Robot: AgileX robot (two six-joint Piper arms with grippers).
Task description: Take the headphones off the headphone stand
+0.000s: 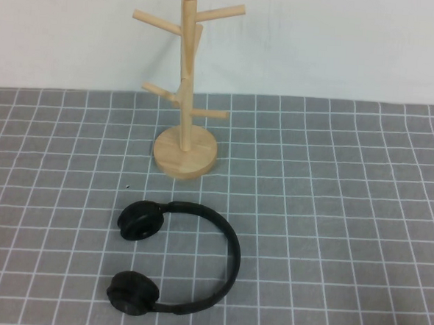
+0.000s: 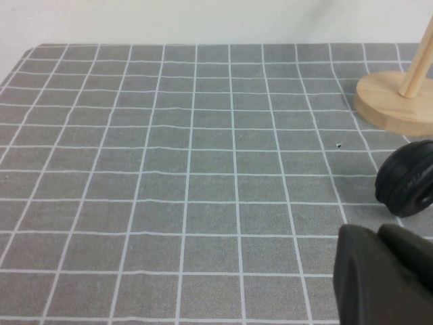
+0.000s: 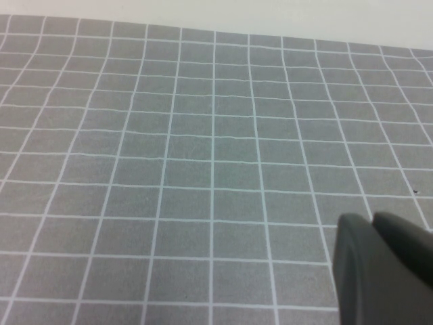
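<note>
The black headphones (image 1: pixel 228 260) lie flat on the grey checked cloth in front of the headphone stand (image 1: pixel 183 87), apart from it, with both earcups toward the left. The light wooden stand is upright and its pegs are bare. One earcup (image 2: pixel 408 177) and the stand's disc base (image 2: pixel 394 101) show in the left wrist view. My left gripper (image 2: pixel 374 231) is shut and empty, low over the cloth just short of that earcup. My right gripper (image 3: pixel 371 220) is shut and empty over bare cloth. Neither gripper shows clearly in the high view.
The grey cloth with white grid lines (image 1: pixel 346 215) covers the table up to a white wall (image 1: pixel 342 45) at the back. Open cloth lies to the right of the headphones and the stand.
</note>
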